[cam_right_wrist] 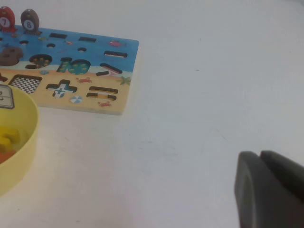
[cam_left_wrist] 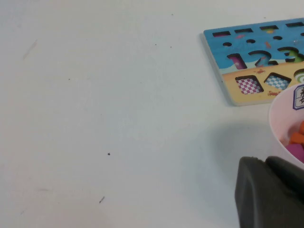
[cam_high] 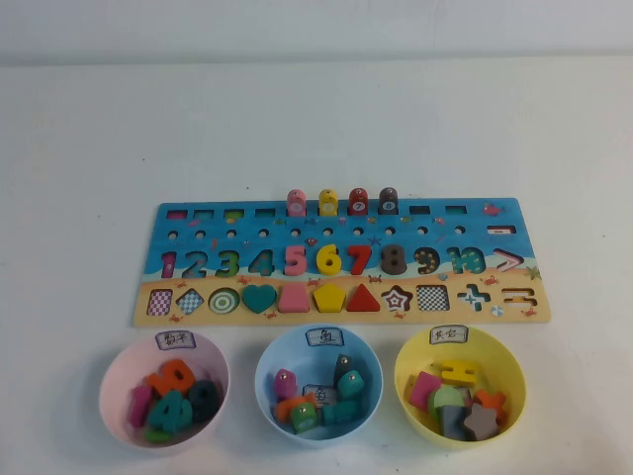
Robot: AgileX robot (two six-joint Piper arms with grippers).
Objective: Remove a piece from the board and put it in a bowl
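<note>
Nearest row, high view: pink bowl [cam_high: 164, 394] at 7 o'clock, blue bowl [cam_high: 318, 384] at 6 with a white label on its far rim, yellow bowl [cam_high: 460, 382] at 5, all holding mixed coloured pieces. Just beyond them the board [cam_high: 341, 261] lies flat across the middle of the white table [cam_high: 316, 119]. Pink peg [cam_high: 296, 203] stands upright in the board's far row at about 12 o'clock, yellow peg [cam_high: 327, 202] just beside it, then red peg [cam_high: 358, 201] and brown peg [cam_high: 389, 200]. Neither arm shows in the high view. Left gripper [cam_left_wrist: 268, 192] sits off the board's left end, close to the pink bowl; fingers pressed together, holding nothing. Right gripper [cam_right_wrist: 266, 190] sits over bare table off the board's right end, past the yellow bowl; fingers also together, holding nothing.
</note>
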